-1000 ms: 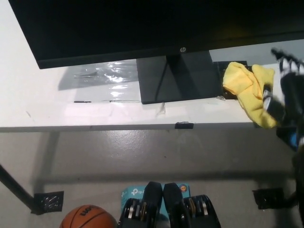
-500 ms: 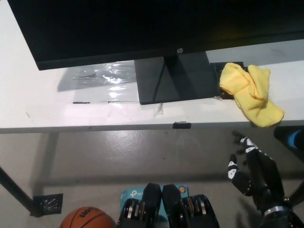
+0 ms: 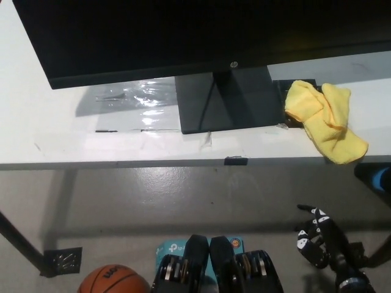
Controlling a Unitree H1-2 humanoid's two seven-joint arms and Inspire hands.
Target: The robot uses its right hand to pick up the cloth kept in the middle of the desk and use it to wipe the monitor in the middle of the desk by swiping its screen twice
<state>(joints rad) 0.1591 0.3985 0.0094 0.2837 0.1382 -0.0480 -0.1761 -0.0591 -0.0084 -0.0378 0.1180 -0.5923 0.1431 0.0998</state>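
Note:
A crumpled yellow cloth (image 3: pixel 327 120) lies on the white desk (image 3: pixel 73 137) at the right, beside the monitor's dark stand (image 3: pixel 226 101), with one end draped near the desk's front edge. The black monitor (image 3: pixel 183 33) fills the top of the head view, its screen dark. My black right hand (image 3: pixel 317 244) hangs low at the bottom right, below the desk edge and well clear of the cloth, fingers loosely curled and holding nothing. My left hand is out of view.
A sheet of clear plastic (image 3: pixel 131 96) lies on the desk left of the stand. On the floor sit an orange basketball (image 3: pixel 113 281), a teal box (image 3: pixel 177 249) and a black desk leg (image 3: pixel 24 247). A blue object (image 3: pixel 382 178) shows at the right edge.
My right hand let go of the cloth, dropped from desk level to below the desk edge, then sank further toward the bottom right. The cloth stays lying on the desk.

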